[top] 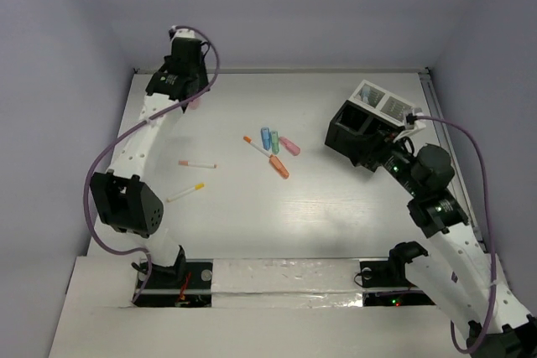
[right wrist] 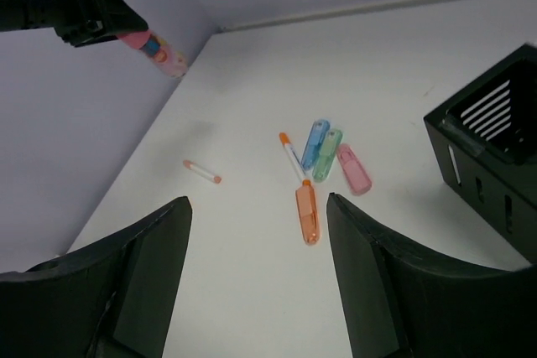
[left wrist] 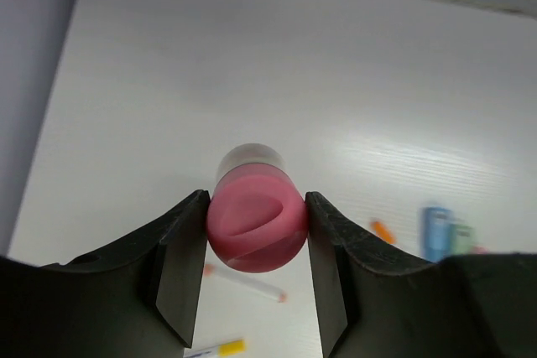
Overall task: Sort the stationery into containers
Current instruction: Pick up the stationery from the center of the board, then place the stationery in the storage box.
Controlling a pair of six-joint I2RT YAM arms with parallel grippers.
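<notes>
My left gripper (top: 195, 100) is shut on a stubby pink cylinder (left wrist: 256, 220), held above the table's far left corner; it also shows in the right wrist view (right wrist: 155, 50). Mid-table lie an orange marker (top: 279, 167), a blue one (top: 266, 137), a green one (top: 274, 142), a pink one (top: 290, 146) and a white pen with an orange cap (top: 254, 146). The black box (top: 352, 127) with its white tray (top: 382, 102) stands at the far right. My right gripper (right wrist: 258, 203) is open and empty, next to the box.
A white pen with orange ends (top: 197, 164) and a white pen with a yellow end (top: 185, 193) lie left of centre. Walls close the table at the back and both sides. The box wall (right wrist: 495, 136) is just right of my right gripper.
</notes>
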